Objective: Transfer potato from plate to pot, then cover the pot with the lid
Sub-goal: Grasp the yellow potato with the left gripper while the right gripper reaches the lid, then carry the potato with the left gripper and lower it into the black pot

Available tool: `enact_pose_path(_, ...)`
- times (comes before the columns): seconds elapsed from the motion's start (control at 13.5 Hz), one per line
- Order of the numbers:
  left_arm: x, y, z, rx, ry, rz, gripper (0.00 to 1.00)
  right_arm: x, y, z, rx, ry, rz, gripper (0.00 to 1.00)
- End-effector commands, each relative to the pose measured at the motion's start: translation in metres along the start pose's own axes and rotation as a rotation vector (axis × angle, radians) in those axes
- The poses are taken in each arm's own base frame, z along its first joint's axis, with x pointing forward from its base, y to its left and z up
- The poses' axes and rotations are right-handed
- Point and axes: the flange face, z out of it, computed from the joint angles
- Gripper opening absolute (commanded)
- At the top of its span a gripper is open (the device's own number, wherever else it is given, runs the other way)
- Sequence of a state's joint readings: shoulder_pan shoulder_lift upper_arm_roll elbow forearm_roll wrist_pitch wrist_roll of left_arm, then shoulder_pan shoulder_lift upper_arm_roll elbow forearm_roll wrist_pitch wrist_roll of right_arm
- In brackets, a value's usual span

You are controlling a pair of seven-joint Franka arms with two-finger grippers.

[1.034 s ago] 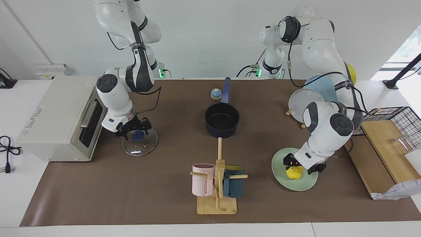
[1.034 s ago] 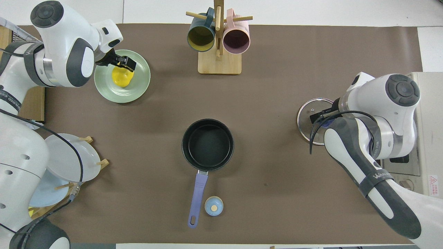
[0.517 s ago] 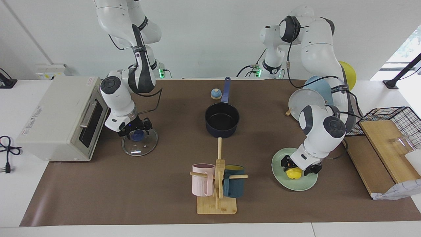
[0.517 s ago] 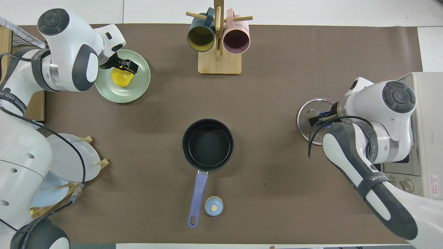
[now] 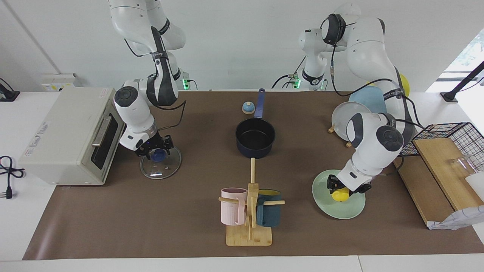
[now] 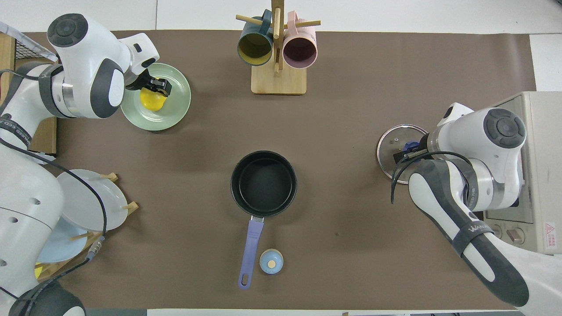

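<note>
The yellow potato (image 5: 340,195) (image 6: 150,100) is over the mint-green plate (image 5: 340,210) (image 6: 173,115) at the left arm's end of the table. My left gripper (image 5: 346,187) (image 6: 153,89) is shut on the potato and holds it just above the plate. The navy pot (image 5: 255,138) (image 6: 263,182) stands empty mid-table, its handle pointing toward the robots. The glass lid (image 5: 162,167) (image 6: 390,142) lies flat by the toaster oven. My right gripper (image 5: 155,151) (image 6: 406,150) is down at the lid's blue knob (image 5: 159,154).
A wooden mug rack (image 5: 249,230) (image 6: 278,81) with a pink and a teal mug stands farther from the robots than the pot. A small bell (image 5: 248,108) (image 6: 271,261) sits beside the pot handle. A toaster oven (image 5: 68,132), a plate rack (image 5: 351,117) and a wire basket (image 5: 450,134) flank the table.
My left gripper has closed on the potato and raised it slightly off the plate. My right gripper has shifted a little at the lid knob. The lid and pot have not moved.
</note>
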State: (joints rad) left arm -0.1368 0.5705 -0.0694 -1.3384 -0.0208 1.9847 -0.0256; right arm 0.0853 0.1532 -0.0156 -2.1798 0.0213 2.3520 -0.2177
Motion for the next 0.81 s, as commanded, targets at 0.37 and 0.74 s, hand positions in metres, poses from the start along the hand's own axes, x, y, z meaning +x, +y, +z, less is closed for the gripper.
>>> enact_pose_path(0.37,-0.141,0.172,-0.116,-0.006,-0.113,-0.281,0.0,-0.004,0.004,-0.006,0.012,-0.007,-0.066,0.29)
enact_pose_path(0.74,-0.208,0.255,-0.039,-0.06,-0.011,-0.262,0.0,0.042,-0.021,-0.114,0.023,-0.073,-0.119,0.0)
